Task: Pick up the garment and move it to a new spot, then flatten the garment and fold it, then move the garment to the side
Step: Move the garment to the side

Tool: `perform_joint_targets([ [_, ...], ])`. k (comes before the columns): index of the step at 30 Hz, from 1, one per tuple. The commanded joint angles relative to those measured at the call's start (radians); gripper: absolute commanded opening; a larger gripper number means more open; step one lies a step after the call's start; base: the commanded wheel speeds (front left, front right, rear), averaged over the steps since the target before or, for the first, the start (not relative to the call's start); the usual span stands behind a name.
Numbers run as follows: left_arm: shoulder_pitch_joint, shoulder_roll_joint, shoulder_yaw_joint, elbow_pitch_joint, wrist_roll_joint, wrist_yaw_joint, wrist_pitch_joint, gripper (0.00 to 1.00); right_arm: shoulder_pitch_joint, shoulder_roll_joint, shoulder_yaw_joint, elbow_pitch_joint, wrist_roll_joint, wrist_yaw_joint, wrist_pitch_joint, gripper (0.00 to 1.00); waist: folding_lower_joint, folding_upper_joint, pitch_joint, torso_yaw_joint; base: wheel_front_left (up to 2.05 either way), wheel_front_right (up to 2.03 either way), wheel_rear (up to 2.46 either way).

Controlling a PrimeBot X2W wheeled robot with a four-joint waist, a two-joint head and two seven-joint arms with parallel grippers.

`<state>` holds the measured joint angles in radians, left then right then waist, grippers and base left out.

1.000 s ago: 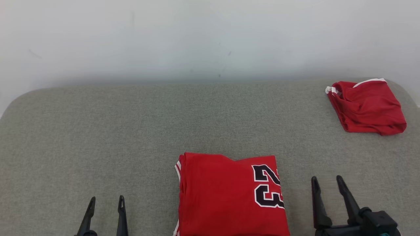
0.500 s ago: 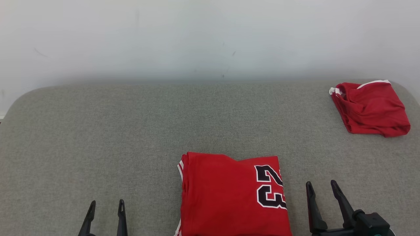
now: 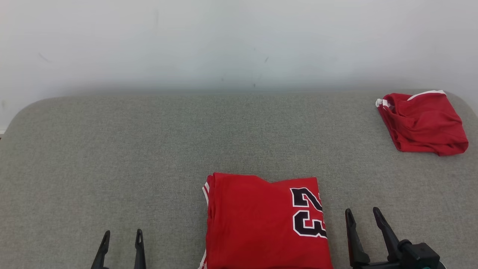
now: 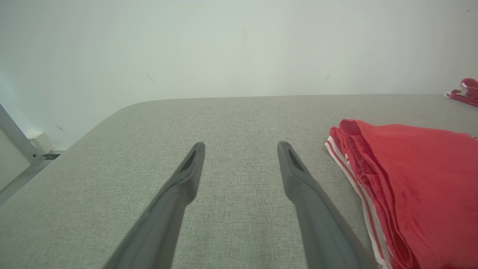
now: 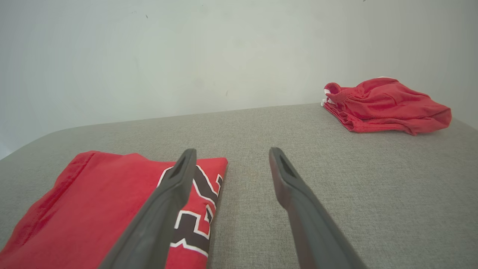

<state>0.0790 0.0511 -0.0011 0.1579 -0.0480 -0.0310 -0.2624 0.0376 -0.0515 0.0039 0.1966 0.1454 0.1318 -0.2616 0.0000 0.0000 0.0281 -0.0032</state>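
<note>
The garment is a red jersey with a black "23", lying folded into a rectangle at the near middle of the grey padded surface. My left gripper is open to its left, well apart from it, hovering low over bare fabric. On the other side my right gripper is open and empty, close to the numbered edge. In the left wrist view the open gripper has the garment's layered striped edge at its right. The right wrist view shows that gripper beside the garment, its left finger overlapping the number.
A second red garment with white trim lies bunched at the far right corner, also seen as the red bundle in the right wrist view. A white wall backs the surface. Its rounded left corner and a metal frame show at the left.
The head camera has shifted slightly. My right gripper has drawn back and a little leftward, nearer the garment's numbered edge. The left gripper has sunk slightly lower in view. The garment has not moved.
</note>
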Motion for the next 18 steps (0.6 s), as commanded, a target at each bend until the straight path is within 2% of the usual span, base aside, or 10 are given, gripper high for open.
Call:
perform_joint_targets([
  [1, 0.001, -0.001, 0.0, 0.004, 0.0, 0.002, -0.003, 1.0, -0.006, 0.003, 0.002, 0.0, 0.008, -0.003, -0.004, 1.0, 0.0, 0.0, 0.0, 0.001, 0.0, 0.0, 0.0],
  [18, -0.008, -0.001, 0.006, 0.008, -0.007, 0.0, -0.003, 1.0, -0.014, 0.003, 0.001, 0.006, 0.008, -0.003, -0.004, 1.0, 0.0, 0.0, 0.005, -0.001, 0.0, 0.0, 0.0],
])
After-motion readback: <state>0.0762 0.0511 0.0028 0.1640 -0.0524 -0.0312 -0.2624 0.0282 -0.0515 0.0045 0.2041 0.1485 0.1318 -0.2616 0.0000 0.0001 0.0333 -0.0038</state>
